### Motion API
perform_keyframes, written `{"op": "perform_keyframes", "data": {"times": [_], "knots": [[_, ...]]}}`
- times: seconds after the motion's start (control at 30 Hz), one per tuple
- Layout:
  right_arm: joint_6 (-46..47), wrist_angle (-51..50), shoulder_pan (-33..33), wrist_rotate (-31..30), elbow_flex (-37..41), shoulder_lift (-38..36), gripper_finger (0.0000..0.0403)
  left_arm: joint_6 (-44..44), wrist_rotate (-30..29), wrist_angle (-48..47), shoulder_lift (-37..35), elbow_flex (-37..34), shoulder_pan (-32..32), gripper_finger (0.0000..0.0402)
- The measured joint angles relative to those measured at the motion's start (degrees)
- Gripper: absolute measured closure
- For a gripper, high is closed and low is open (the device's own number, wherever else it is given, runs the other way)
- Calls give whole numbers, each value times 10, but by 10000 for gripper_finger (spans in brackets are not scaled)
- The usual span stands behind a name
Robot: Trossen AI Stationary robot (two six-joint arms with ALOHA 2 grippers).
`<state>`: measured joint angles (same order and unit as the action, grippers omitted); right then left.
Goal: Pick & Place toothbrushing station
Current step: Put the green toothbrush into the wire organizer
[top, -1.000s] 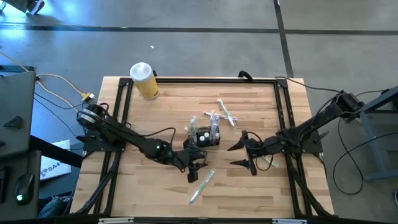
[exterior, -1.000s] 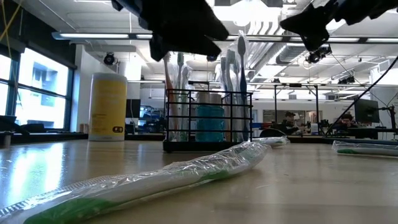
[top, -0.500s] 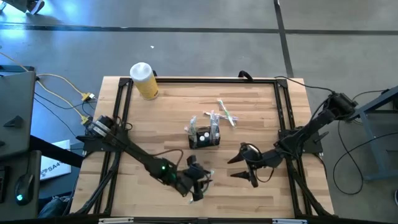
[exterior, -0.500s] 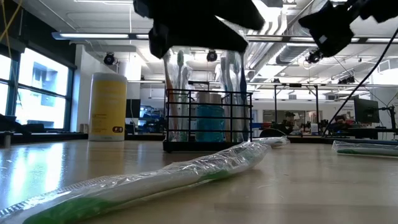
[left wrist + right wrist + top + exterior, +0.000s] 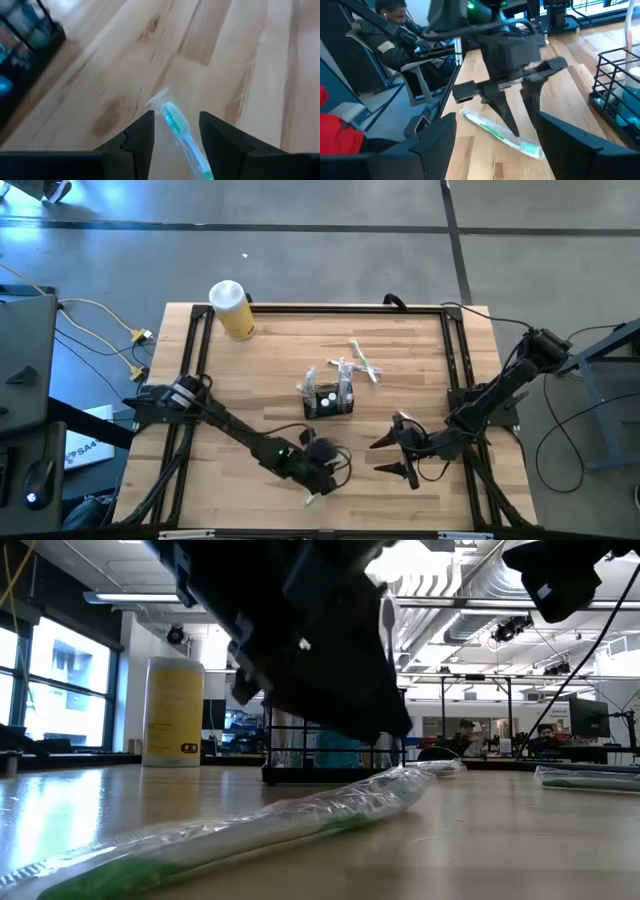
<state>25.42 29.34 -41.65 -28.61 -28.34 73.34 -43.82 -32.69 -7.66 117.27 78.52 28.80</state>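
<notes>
- You have pale wood planks with visible grain for the table (image 5: 260,370), lightly glossy in the low view.
- Between your left gripper's (image 5: 175,131) matt black fingers lies a toothbrush (image 5: 181,131) in clear, crinkled, shiny plastic wrap.
- The caddy (image 5: 330,401) is dark wire mesh.
- The yellow cylinder (image 5: 173,711) looks smooth, its lid white.

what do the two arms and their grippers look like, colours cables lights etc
Both arms are dark, slim and multi-jointed, with black cables looping beside them. The left gripper sits below a wrist with a small green light; the right gripper has two tapered black fingers. The left arm's base carries a silver-white joint.
</notes>
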Motion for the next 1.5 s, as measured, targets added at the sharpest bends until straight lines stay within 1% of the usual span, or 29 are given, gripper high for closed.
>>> {"op": "perform_keyframes", "data": {"times": [0.13, 0.33, 0.43, 0.6, 0.77, 0.9, 0.97, 1.2, 1.27, 1.33, 1.4, 1.5], "knots": [[-1, -4, 0, 0, 0, 0, 140, -25, 57, -15, 0, 0, -16, 249], [-1, -5, 0, 0, 0, 0, 140, -27, 69, -15, 0, 0, -13, 249], [0, -6, 0, 0, 0, 0, 140, -30, 84, -14, 0, 0, -14, 249], [0, -5, 0, 0, 0, 0, 140, -30, 86, 1, 4, 0, -14, 249], [0, -4, 0, 0, 0, 0, 140, -29, 96, 31, 42, 1, -14, 249], [0, -4, 0, 0, 0, 0, 140, -29, 87, 46, 64, 6, -14, 249], [0, -4, 0, 0, 0, 0, 140, -29, 79, 41, 71, 7, -14, 249], [2, -4, 0, 0, 0, 0, 140, -29, 82, 14, 80, 7, -14, 251], [3, -4, 0, 0, 0, 0, 140, -29, 81, -3, 80, 7, -14, 260], [3, -4, 0, 0, 0, 0, 140, -30, 79, -24, 80, 7, -14, 278], [4, -4, 0, 0, 0, 0, 140, -31, 77, -35, 80, 7, -14, 303], [5, -4, 0, 0, 0, 0, 140, -31, 75, -40, 80, 6, -14, 355]]}}
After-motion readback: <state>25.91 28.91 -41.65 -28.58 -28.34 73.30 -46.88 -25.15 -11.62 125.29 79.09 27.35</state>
